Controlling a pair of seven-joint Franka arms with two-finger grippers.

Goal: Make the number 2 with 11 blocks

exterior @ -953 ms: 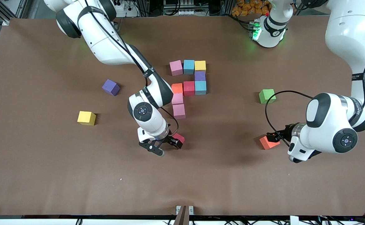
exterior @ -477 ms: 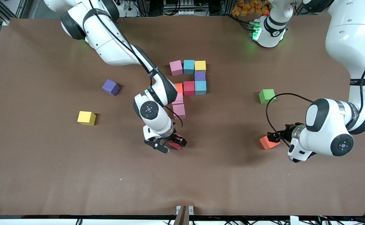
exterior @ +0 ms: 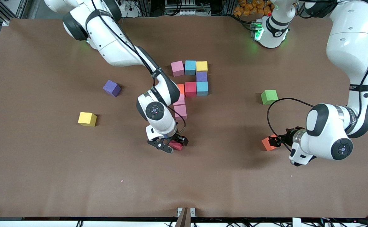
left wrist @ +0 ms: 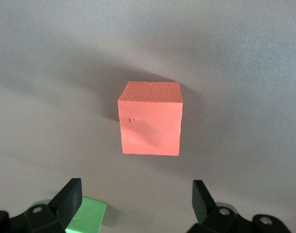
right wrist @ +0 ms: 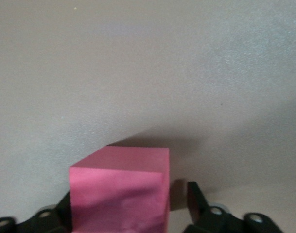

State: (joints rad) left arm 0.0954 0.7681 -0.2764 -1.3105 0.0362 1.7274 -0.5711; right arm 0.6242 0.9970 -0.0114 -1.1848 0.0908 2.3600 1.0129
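We are seeing the right gripper [exterior: 173, 145] closing around a red block [exterior: 176, 145]; left gripper [exterior: 275, 140] hovering wide above an orange block [exterior: 268, 143].

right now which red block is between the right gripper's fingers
The loose red block, alone on the table nearer the front camera than the digit, sits between the right gripper fingers. The other red block is built into the figure's middle row.

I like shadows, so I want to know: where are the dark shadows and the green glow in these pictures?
Front view: a green glow shines on the table by the left arm's base, and soft shadows lie under both arms. Left wrist view: the orange cube casts a dark shadow beside it. Right wrist view: a shadow spreads from the red cube, which looks pink here.
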